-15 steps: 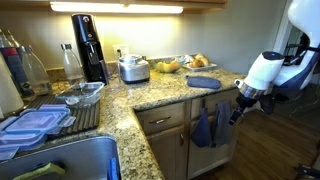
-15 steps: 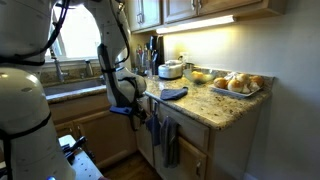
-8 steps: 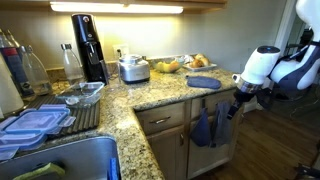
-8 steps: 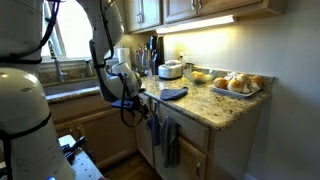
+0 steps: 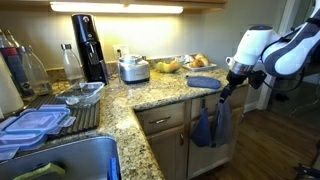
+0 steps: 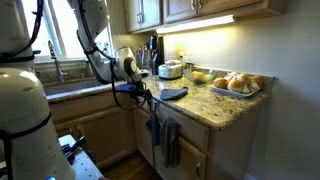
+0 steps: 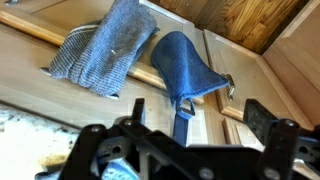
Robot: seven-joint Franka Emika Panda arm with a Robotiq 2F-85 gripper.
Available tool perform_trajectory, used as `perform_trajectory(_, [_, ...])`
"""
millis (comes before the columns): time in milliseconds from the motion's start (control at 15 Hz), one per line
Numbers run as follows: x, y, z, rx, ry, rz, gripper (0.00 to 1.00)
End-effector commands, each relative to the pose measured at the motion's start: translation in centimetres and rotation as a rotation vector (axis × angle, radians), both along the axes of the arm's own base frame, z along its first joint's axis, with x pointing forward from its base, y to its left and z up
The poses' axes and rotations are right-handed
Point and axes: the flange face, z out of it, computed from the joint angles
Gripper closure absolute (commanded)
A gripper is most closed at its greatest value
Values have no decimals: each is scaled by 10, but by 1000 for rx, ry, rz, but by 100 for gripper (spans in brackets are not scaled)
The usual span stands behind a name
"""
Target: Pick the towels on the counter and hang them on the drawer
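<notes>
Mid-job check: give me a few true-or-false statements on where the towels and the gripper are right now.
1. A grey-blue towel and a darker blue towel hang side by side below the counter. True.
2. The counter holds no towel. False: a third towel, blue, lies on it near the edge.
3. The gripper is shut on a towel. False: in the wrist view its jaws stand open with nothing between them.
4. The gripper is by the counter's edge, higher than the two hung towels. True, as an exterior view shows.
</notes>
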Motion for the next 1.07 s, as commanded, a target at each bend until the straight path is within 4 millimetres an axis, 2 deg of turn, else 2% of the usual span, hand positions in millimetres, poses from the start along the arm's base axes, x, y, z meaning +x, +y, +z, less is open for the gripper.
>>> perform_trajectory(0, [2, 0, 56, -15, 8, 0, 0])
perform_trajectory(200, [14, -10, 101, -28, 4, -10, 0])
perform_trajectory(400, [30, -20, 131, -57, -11, -27, 0])
perform_trajectory(600, [51, -25, 137, -51, -31, -46, 0])
perform_trajectory(867, [75, -34, 128, -38, -32, -76, 0])
perform_trajectory(933, [78, -34, 126, -36, -32, -75, 0])
perform_trajectory(1000, [68, -30, 129, -34, -35, -66, 0])
